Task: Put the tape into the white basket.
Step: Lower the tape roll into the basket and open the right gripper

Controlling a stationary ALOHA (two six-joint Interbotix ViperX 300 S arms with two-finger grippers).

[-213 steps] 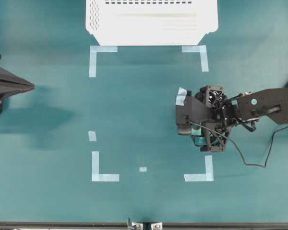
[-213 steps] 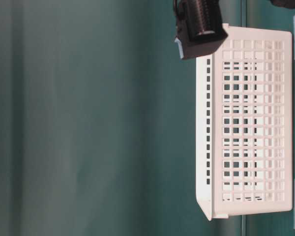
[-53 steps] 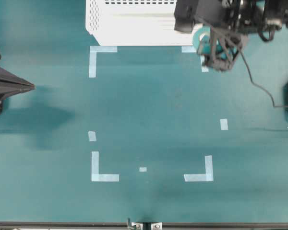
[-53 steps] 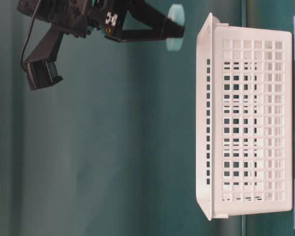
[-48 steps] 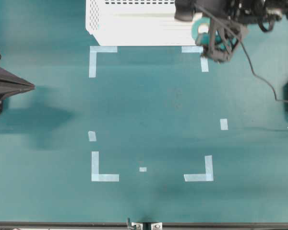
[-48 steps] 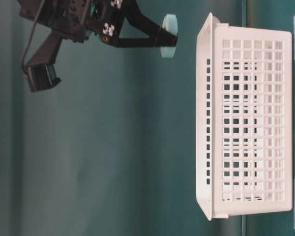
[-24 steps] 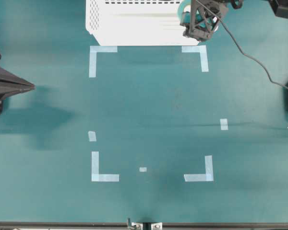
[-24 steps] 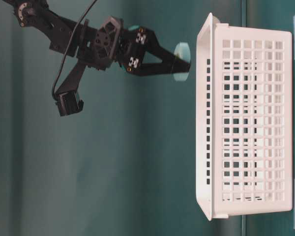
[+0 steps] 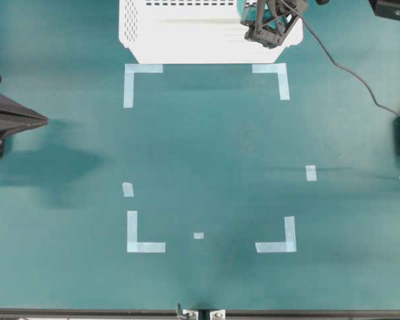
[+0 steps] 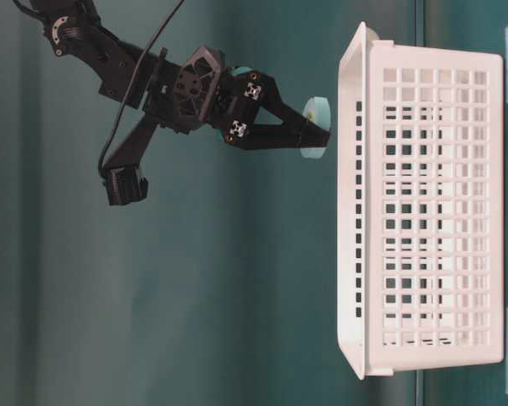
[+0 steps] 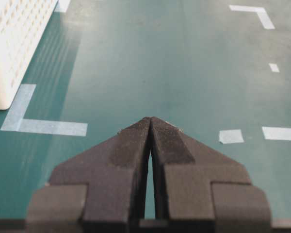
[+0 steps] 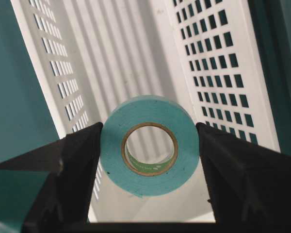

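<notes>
Hanging in the right gripper (image 12: 149, 145), the tape (image 12: 149, 145) sits between the jaws, pinched across its outer rim, its open core facing the wrist camera. What matters for the coming move is where the roll stands against the basket (image 10: 423, 203): in the wrist view the ribbed floor and perforated walls show straight beyond the roll, so it seems to be over the opening, near the basket's right end at the desk's far edge. The table-level view (which is turned on its side) shows the roll just short of the rim, not yet down inside. Release from here would probably land it inside, though close to the end wall; a little more travel inward would be safer.

The right arm reaches out long from the desk's right side, its wrist bent so the jaws point down toward the basket. The left gripper (image 11: 150, 127) rests well apart near the left edge, jaws closed on nothing, aimed across the bare desk (image 9: 207, 147); it is much the farther of the two.
</notes>
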